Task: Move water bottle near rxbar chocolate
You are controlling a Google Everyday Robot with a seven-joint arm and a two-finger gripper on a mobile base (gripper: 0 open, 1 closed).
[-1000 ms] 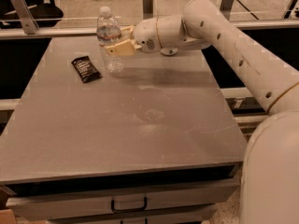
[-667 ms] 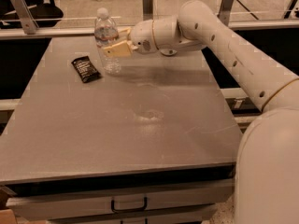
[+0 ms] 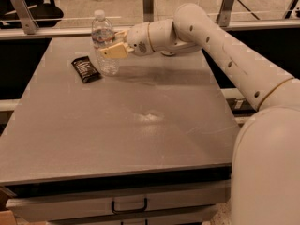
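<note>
Nearest the camera, at the lower right, stands the robot's rounded white body [image 3: 267, 172]. Along the bottom edge runs a pale drawer front with a dark handle [image 3: 129, 205], set under the grey tabletop [image 3: 140, 144]. The middle of the tabletop carries only a pale patch of glare [image 3: 150, 116].

From the body the white arm [image 3: 225, 46] reaches up and leftward over the far right part of the tabletop, ending in a wrist with a small speaker-like grille.

Toward the far left lies the rxbar chocolate [image 3: 86, 69], flat in its black wrapper and turned at a slant. Just to its right, near but not touching, stands the water bottle [image 3: 103, 34], upright, its white cap on top. Its base is at the tabletop, though whether it rests there or is slightly raised is unclear.

The pincer [image 3: 110, 45] sits at the bottle's mid-height, coming in from the right. One tan finger [image 3: 112, 53] lies across the bottle's near side and the other shows behind it, with the pincer opening around the bottle.

Beyond the far edge run a rail with grey metal posts [image 3: 147, 3] and, at the upper left, a dark chair [image 3: 40, 8].
</note>
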